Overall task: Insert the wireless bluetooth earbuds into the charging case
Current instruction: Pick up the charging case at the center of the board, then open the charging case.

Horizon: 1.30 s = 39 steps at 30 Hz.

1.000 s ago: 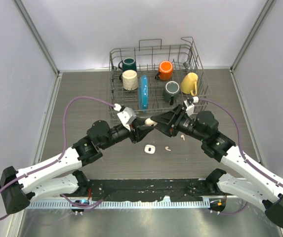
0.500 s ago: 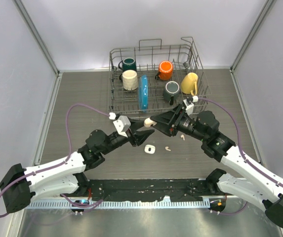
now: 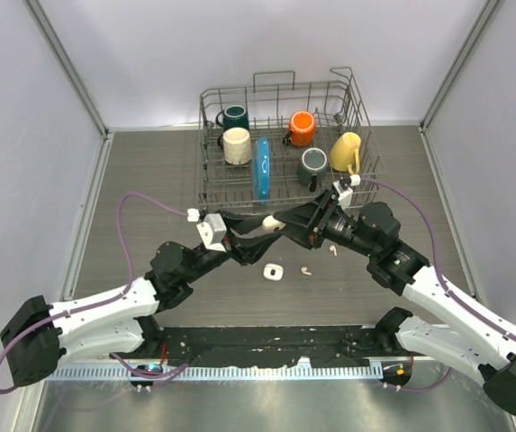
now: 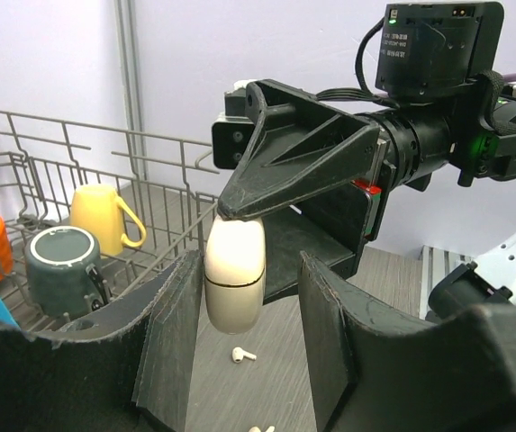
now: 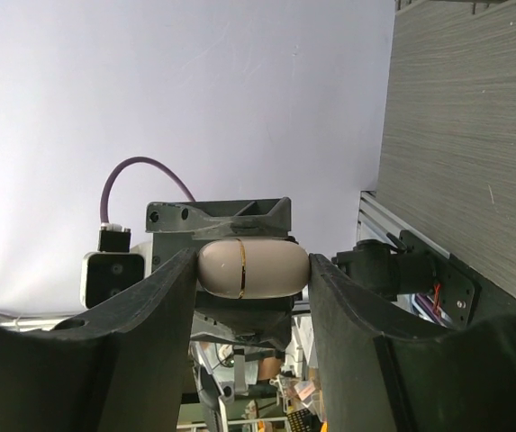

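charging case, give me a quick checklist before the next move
1. charging case held in right gripper: ok, clamped between both fingers.
2. left gripper let go of the case: ok, jaws apart, gap shows on one side.
3. case lid open: not ok, seam is shut.
4. earbuds in sight: ok, loose on the table below the grippers.
5. earbuds already inside the case: cannot tell.

Your left arm (image 3: 104, 310) & right arm (image 3: 447, 297): white shells on the long links, black joints. A purple cable (image 3: 154, 195) loops to each wrist. Fingers (image 4: 172, 342) are matte black, wedge-shaped. Right wrist's cam box (image 4: 433, 40) is black w/ small white print, unreadable, plus a green LED.
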{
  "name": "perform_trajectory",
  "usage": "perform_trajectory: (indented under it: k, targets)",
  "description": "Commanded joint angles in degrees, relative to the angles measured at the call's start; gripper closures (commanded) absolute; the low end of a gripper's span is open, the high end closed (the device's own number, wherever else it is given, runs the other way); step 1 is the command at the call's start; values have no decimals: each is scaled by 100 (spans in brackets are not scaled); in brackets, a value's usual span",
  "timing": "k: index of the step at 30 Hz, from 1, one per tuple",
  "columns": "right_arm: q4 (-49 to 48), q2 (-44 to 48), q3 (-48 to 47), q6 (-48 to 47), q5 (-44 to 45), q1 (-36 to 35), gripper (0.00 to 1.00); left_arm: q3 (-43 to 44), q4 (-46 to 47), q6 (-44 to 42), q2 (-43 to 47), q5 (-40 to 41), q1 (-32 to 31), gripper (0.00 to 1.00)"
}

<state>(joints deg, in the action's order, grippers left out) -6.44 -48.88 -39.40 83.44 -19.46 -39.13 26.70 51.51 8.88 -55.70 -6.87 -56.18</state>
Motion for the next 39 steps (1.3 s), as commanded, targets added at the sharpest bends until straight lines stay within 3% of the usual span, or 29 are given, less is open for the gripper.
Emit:
perform_trajectory:
  k: [1, 19, 31, 32, 35, 36, 39]
  targets:
    - [-534, 72, 2, 172, -181, 11, 65, -7, 588, 34, -142, -95, -24, 50]
    - [-771, 90, 152, 340, -233, 11, 65, 143, 1072, 34, -608, -104, -24, 63]
    - [-763, 125, 195, 296, -233, 11, 64, 169, 1090, 61, -652, -33, -16, 95]
    - [-754, 125, 204, 270, -225, 11, 62, 160, 1081, 78, -661, -25, -15, 100]
    - [-439, 247, 169, 15, -23, 11, 45, 108, 1160, 157, -670, 81, -16, 100]
    - [-298, 343, 100, -229, 65, 11, 35, 99, 1169, 184, -679, 55, -15, 100]
    - [307, 615, -58, -661, 460, 11, 25, 11, 1247, 315, -679, 20, -7, 100]
